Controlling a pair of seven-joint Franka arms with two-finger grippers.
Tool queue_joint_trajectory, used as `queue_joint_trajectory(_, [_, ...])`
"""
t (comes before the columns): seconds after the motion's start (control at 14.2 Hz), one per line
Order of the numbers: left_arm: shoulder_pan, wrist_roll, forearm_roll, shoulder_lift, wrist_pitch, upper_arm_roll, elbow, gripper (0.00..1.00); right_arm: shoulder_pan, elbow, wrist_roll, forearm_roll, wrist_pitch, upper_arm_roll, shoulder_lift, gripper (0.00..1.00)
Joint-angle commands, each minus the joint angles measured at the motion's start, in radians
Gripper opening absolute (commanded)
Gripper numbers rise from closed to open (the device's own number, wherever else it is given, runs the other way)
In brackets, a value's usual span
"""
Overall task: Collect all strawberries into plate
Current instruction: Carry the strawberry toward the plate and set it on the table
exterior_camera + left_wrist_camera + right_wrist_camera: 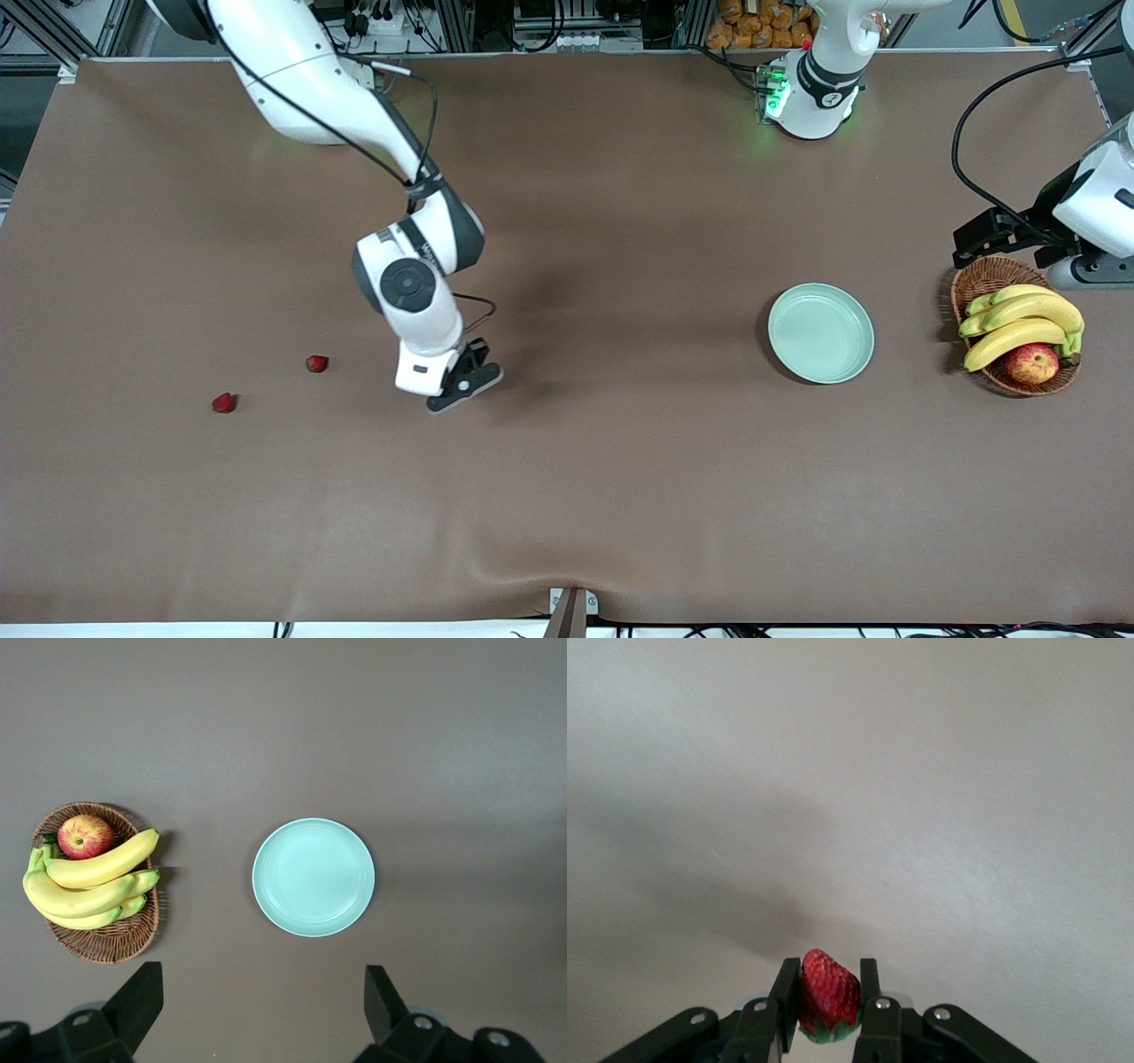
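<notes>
- Pinched between my right gripper (830,1010) fingers is one strawberry (828,995), held over bare table (567,496) toward the right arm's end.
- Two strawberries lie on the table: one (316,363) near my gripper, another (224,403) nearer the front camera.
- I'd carry it level to the plate (820,333), well apart toward the left arm's end, and release low inside the rim.
- My left gripper (261,1010) waits spread above the basket (982,276).

Bright even overhead light, soft shadows, sharp.
</notes>
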Motion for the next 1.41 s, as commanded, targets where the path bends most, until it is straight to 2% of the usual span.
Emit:
queue_joint_trajectory(0.0, [-0.001, -0.005, -0.008, 0.009, -0.015, -0.001, 0.011, 1.00, 0.064, 0.053, 0.143, 0.056, -0.004, -0.005, 0.005, 0.00])
queue_joint_trajectory(0.35, [0.002, 0.000, -0.010, 0.009, -0.015, -0.001, 0.014, 1.00, 0.193, 0.186, 0.407, 0.079, 0.005, -0.005, 0.082, 0.00])
queue_joint_trajectory(0.56, [0.003, 0.000, -0.017, 0.012, -0.015, -0.001, 0.012, 1.00, 0.268, 0.299, 0.584, 0.075, 0.008, -0.005, 0.170, 0.00])
queue_joint_trajectory(0.85, [0.006, 0.000, -0.019, 0.020, -0.015, -0.001, 0.011, 1.00, 0.315, 0.453, 0.708, 0.073, 0.032, -0.005, 0.301, 0.00])
queue_joint_trajectory(1.06, [0.009, 0.004, -0.019, 0.020, -0.015, -0.001, 0.011, 1.00, 0.323, 0.482, 0.754, 0.073, 0.182, -0.007, 0.378, 0.00])
queue_joint_trajectory(1.27, [0.003, 0.000, -0.020, 0.029, -0.015, -0.001, 0.014, 1.00, 0.323, 0.484, 0.760, 0.075, 0.218, -0.005, 0.404, 0.00])
queue_joint_trajectory(1.34, [0.003, 0.000, -0.020, 0.029, -0.015, -0.001, 0.012, 1.00, 0.325, 0.484, 0.770, 0.075, 0.220, -0.005, 0.407, 0.08])
